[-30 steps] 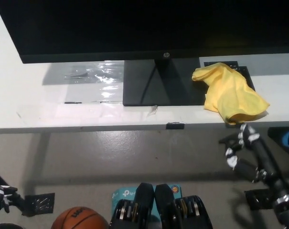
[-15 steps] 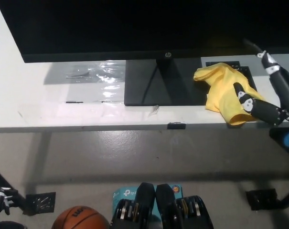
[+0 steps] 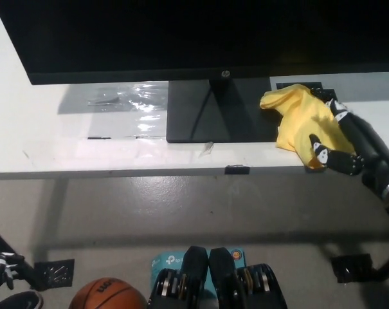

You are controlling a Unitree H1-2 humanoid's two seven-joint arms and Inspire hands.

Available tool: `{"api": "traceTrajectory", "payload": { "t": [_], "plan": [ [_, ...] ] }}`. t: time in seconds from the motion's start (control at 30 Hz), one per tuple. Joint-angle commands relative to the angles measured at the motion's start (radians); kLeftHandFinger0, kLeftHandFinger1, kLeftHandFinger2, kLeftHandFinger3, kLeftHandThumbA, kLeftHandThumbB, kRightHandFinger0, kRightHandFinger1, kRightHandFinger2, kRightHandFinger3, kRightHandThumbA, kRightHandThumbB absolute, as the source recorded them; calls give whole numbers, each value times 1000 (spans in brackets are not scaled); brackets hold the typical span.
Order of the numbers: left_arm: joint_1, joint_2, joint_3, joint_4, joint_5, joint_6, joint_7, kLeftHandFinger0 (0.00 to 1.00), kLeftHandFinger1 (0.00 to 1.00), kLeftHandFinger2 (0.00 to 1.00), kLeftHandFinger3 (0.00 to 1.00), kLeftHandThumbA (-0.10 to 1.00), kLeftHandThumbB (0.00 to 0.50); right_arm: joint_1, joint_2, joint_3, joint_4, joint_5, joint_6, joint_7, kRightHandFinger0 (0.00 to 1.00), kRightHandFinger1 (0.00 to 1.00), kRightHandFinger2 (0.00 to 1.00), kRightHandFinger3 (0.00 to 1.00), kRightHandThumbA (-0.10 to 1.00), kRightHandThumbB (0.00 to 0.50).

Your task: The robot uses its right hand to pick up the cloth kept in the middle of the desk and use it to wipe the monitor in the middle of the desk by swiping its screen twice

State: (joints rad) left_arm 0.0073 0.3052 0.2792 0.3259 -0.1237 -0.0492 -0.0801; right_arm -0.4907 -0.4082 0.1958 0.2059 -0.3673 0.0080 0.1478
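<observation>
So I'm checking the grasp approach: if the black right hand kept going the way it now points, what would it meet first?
The yellow cloth. The right hand points up and left across the desk and already lies over the cloth's right side, probably touching it. Beyond the cloth comes the monitor base. Height is hard to judge.

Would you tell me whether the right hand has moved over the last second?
Yes. The right hand rose from below the desk edge onto the yellow cloth.
</observation>
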Motion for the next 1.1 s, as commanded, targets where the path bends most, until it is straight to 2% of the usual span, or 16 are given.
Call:
{"api": "traceTrajectory", "payload": {
  "t": [0.0,0.17,0.37,0.5,0.57,0.6,0.63,0.67,0.7,0.83,0.87,0.93,0.97,1.0,1.07],
  "plan": [
    [-1,17,-1,-17,-3,-24,-2,544,546,78,123,734,500,-104,-1,13,113,-19,-94,-14,1000,1000,1000,1000,391,211],
    [16,14,-6,-35,7,-14,3,551,548,79,133,737,500,-170,14,24,247,-37,-110,-33,1000,1000,1000,1000,371,215],
    [27,14,-11,-33,8,-12,-2,571,548,84,134,732,500,-247,29,57,312,-96,-80,-63,1000,1000,1000,1000,440,259],
    [36,17,-17,-53,11,6,-2,592,565,92,135,737,500,-261,38,70,286,-123,-44,-62,1000,1000,1000,1000,473,270],
    [33,22,-22,-53,15,3,-6,596,574,105,131,745,500,-272,37,84,302,-147,-49,-72,1000,1000,1000,1000,534,302],
    [31,25,-23,-57,14,9,-7,600,569,94,128,742,500,-276,35,95,282,-160,-10,-42,1000,1000,1000,1000,538,345],
    [30,26,-24,-59,13,11,-7,602,567,91,126,740,500,-277,34,100,273,-165,7,-29,1000,1000,1000,1000,541,363],
    [30,29,-26,-52,6,-2,-18,593,560,89,128,731,500,-277,30,112,263,-171,38,1,1000,1000,1000,1000,441,384],
    [26,34,-27,-47,0,-11,-27,594,564,87,129,731,500,-278,26,121,254,-180,63,20,1000,1000,1000,1000,386,402],
    [18,47,-34,-51,1,-11,-38,598,568,89,127,736,500,-286,4,160,248,-232,153,77,1000,1000,1000,1000,259,422],
    [15,51,-34,-51,-1,-13,-43,610,578,95,129,733,500,-293,-5,174,245,-244,178,107,1000,1000,1000,1000,196,395],
    [12,56,-35,-52,-5,-17,-47,617,581,96,130,733,500,-306,-19,201,239,-260,222,154,1000,1000,1000,1000,172,384],
    [11,61,-39,-42,-7,-30,-57,625,586,106,137,733,500,-300,-41,214,212,-270,265,203,1000,1000,1000,1000,62,378],
    [10,65,-38,-38,-9,-35,-60,625,586,107,139,735,500,-301,-47,219,194,-274,294,226,1000,1000,1000,1000,7,360],
    [12,66,-39,-42,-7,-36,-59,614,591,112,136,745,500,-300,-59,228,173,-281,323,251,1000,1000,1000,1000,-26,349]
  ]
}}
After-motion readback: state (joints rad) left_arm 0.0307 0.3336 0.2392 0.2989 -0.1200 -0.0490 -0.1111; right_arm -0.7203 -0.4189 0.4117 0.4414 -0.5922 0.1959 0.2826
